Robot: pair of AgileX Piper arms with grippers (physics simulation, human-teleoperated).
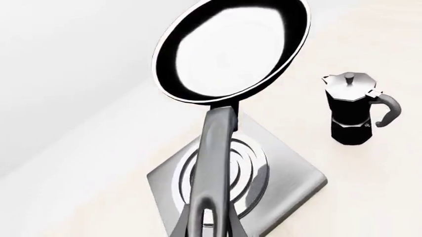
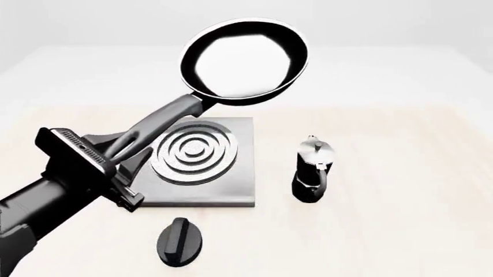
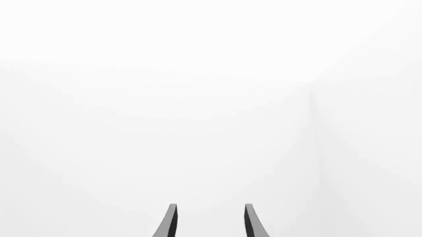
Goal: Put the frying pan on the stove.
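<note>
While left tool [image 2: 123,164] clamps handle, frying pan [image 2: 245,57] hangs above stove [image 2: 231,173]; right tool [image 3: 209,222] parted.

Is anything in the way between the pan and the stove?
Nothing visible is. The left gripper holds the frying pan up by its handle, and the stove top below looks bare. The moka pot and black knob sit off it.

No readable text, label, brand, number or sign appears on anything.
</note>
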